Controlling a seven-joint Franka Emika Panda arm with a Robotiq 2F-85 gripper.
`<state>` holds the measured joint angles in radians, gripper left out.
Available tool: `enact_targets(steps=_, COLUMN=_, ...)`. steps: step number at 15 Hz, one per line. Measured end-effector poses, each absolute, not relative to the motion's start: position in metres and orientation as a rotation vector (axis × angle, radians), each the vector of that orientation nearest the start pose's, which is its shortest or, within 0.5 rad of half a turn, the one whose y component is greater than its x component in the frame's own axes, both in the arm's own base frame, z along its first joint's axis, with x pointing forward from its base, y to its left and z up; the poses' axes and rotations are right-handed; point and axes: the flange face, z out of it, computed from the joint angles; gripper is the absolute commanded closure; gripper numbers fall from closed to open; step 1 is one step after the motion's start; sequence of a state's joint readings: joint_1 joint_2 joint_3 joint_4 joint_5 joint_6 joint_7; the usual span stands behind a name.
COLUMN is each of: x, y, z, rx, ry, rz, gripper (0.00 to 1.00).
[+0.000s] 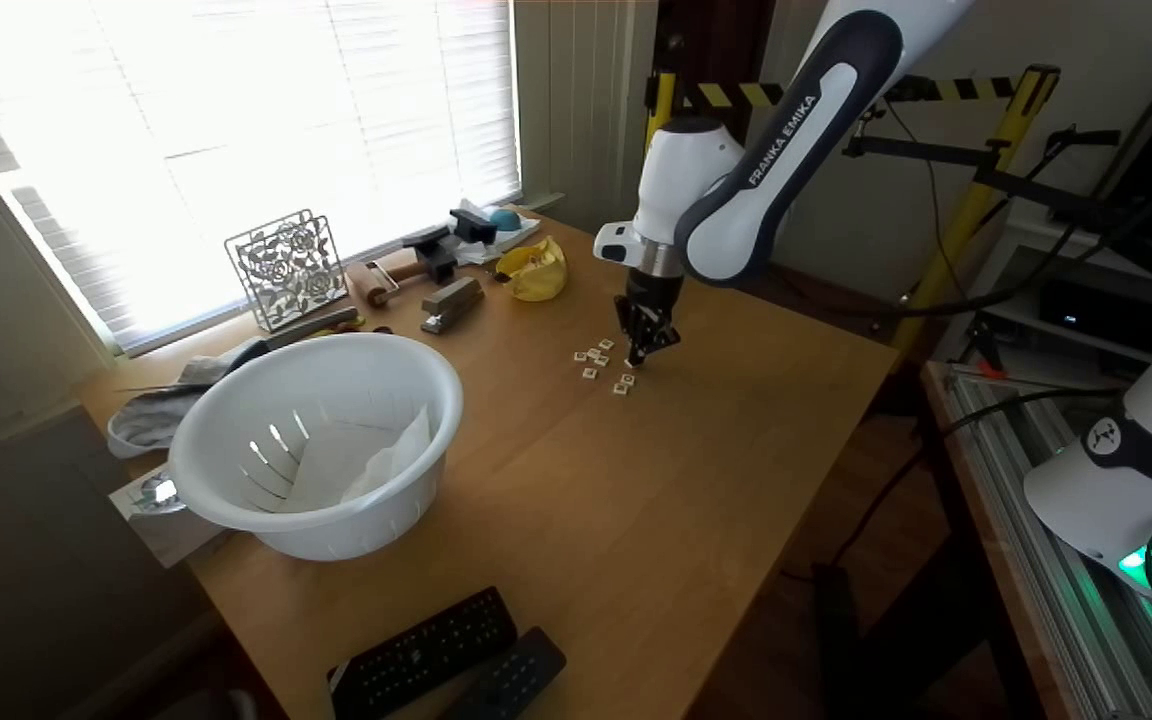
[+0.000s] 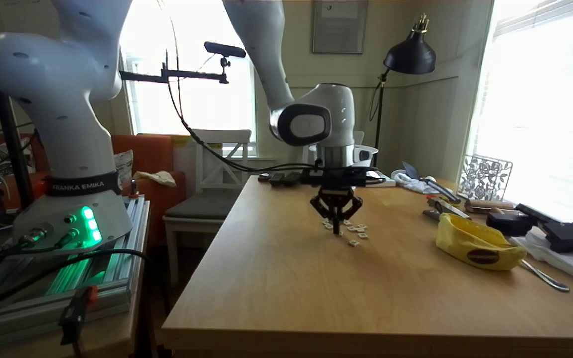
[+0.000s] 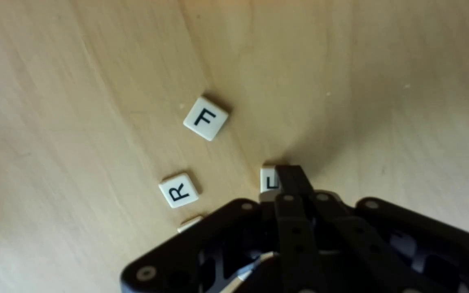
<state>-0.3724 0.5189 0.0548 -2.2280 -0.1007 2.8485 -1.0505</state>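
- Daylight falls through a blind-covered window point(image 1: 236, 120) onto a wooden desk point(image 2: 286, 298), where letter tiles point(image 1: 590, 373) lie scattered close around the hand point(image 2: 336, 230).
- Pointing down at the desk, the hand has its fingers point(image 3: 293, 181) pressed together, with nothing visible between them.
- Right at the fingertips, a partly covered tile point(image 3: 268, 180) lies face up, its letter too hidden to read surely; whether the hand touches it or merely overlaps it cannot be told.
- Up and left of the hand in the wrist view lies the F tile point(image 3: 206, 118); farther left sits the R tile point(image 3: 178, 190), with the edge of another tile point(image 3: 190, 223) just beside it.
- Working the covered tile well would likely call for a light, slow push against its side, tips just above the wood; bearing down could tilt or trap it. A pinch would need the fingers parted astride it, sparing neighbours.
- Toward the window from the hand are a yellow pouch point(image 2: 470, 248) and a stapler point(image 1: 453, 303); well apart from it stand a white colander point(image 1: 336, 540) and two remotes point(image 1: 426, 650).
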Motion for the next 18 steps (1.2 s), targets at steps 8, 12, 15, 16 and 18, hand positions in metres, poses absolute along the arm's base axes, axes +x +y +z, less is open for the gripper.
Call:
enact_targets(steps=8, x=0.5254, y=-0.156, z=0.1466, rx=-2.897, ry=-1.437, rz=-0.076, gripper=1.0)
enact_targets(steps=12, x=0.5253, y=-0.1548, z=0.1467, rx=-2.889, ry=-1.463, rz=-0.069, gripper=1.0)
enact_targets(steps=15, x=0.525, y=-0.1548, z=0.1469, rx=-2.888, ry=-1.465, rz=-0.068, gripper=1.0)
enact_targets(steps=16, x=0.5247, y=-0.1549, z=0.147, rx=-2.887, ry=-1.465, rz=-0.068, gripper=1.0)
enact_targets(steps=18, x=0.5232, y=-0.1555, z=0.1471, rx=-2.885, ry=-1.466, rz=-0.066, gripper=1.0)
